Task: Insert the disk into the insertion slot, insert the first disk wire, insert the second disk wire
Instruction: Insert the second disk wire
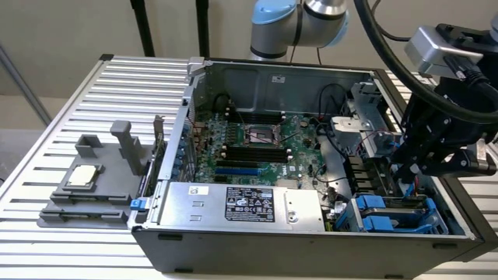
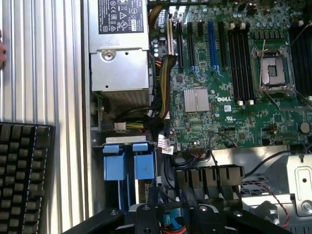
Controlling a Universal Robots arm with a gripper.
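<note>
Slatted metal table (image 1: 70, 99) under open computer case (image 1: 311, 245); tool (image 1: 410, 173) lowered just above insertion slot (image 1: 400, 214), clear of case wall; fingers part open.

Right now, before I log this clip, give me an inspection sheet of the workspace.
Surface: ribbed metal table, bearing an open computer case.
Job's things: drive bay with blue clips in the case's corner at the exterior view's right; disk not told apart.
Clutter: grey fixture holding a processor; keyboard.
End effector: low over the bay; fingers part open.
Cables: black hose on the arm; internal wiring.
Surroundings: plain wall.
</note>
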